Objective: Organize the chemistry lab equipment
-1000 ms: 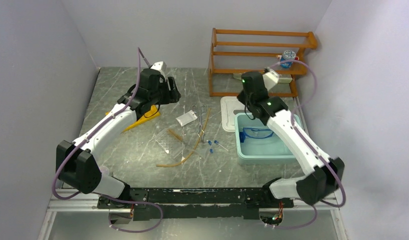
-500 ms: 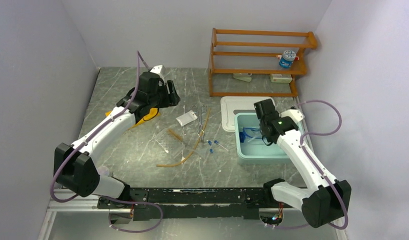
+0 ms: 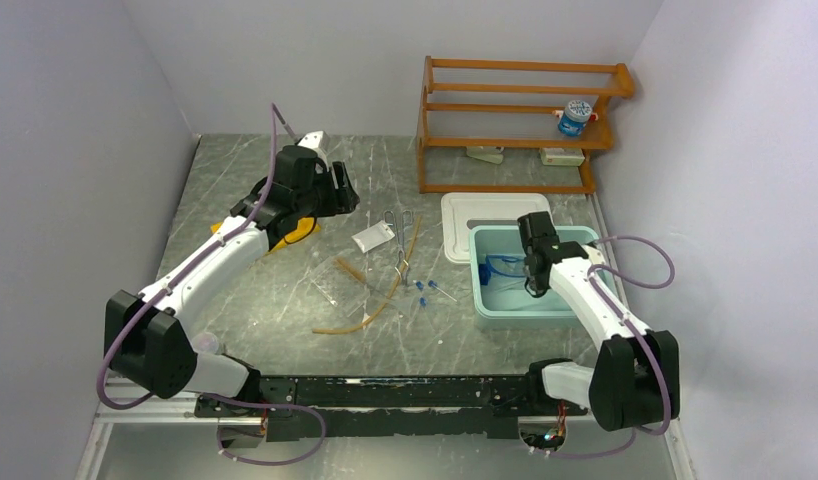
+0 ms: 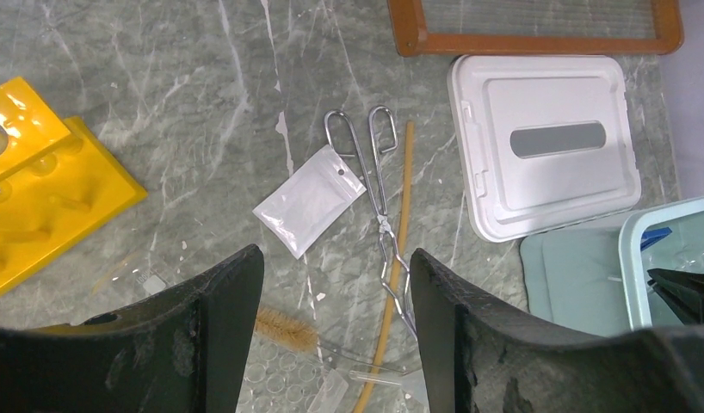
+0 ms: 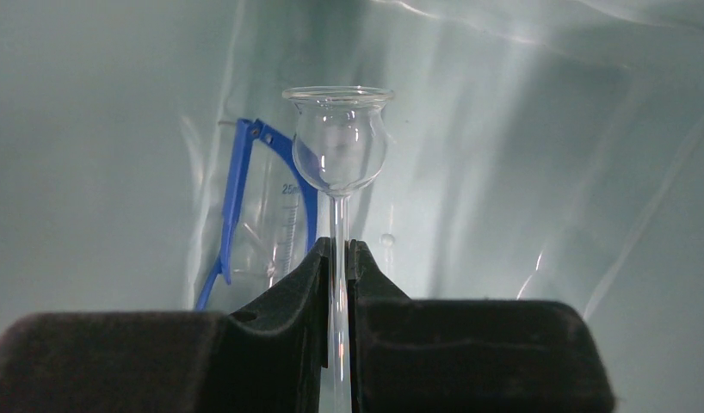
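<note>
- Partly done: the goggles (image 5: 237, 198) lie in the teal tub (image 3: 482, 300), while the packet (image 4: 310, 200), tongs (image 4: 383, 206), rubber tube (image 4: 398, 249) and yellow rack (image 4: 39, 189) lie loose on the table (image 3: 285, 325).
- The right gripper (image 5: 336, 258) reaches into the tub, jaws pinched on the stem of what looks like a glass funnel (image 5: 338, 142).
- The left gripper (image 4: 331, 258) hovers over the packet, jaws wide, holding nothing.

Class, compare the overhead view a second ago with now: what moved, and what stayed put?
The right gripper swung from the shelf back and down into the tub, where it is shut on the stem of a glass funnel. The left gripper, open above the table, barely shifted. The tongs, tube, packet and rack stayed put.
</note>
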`<state>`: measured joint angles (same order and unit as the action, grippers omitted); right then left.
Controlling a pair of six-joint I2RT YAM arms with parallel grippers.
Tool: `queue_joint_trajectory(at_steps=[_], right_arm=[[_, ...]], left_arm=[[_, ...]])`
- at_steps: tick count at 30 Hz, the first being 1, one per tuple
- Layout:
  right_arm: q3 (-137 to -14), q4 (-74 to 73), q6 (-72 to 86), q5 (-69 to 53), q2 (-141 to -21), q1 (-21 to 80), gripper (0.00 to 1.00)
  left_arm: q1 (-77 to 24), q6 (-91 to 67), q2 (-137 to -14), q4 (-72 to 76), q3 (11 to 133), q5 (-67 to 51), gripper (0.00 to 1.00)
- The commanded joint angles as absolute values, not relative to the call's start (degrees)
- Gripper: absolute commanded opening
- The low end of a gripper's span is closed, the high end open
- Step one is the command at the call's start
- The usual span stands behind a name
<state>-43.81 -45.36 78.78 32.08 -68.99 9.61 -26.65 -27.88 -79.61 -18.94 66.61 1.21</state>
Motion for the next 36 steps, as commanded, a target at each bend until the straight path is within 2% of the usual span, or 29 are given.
queue_joint_trajectory(at_steps=[1,17,26,31,36], right_arm=[[-42.56,-42.36,82.29,31.32,-69.40,7.32,0.04],[-39.59,-33.21,87.64,24.31,-77.68,1.84,0.08],[-42.23,-35.92,87.38,27.05,-78.34,1.83,0.32],[-44.08,-39.81,86.42,28.08,-76.07,2.01,0.42],[-47.49,-44.02,80.92,28.72,-70.54,2.11,0.50]], left_arm=[[-26.46,-27.35,-78.35,-17.73,66.80,-0.09,0.67],[-26.54,-26.38,-81.25,-18.68,69.55,1.79,0.67],[-26.54,-25.93,-83.13,-18.47,70.88,0.80,0.68],[-26.54,-26.02,-83.38,-17.52,70.63,0.09,0.69],[-27.49,-23.67,-83.50,-13.11,68.78,-7.77,0.72]])
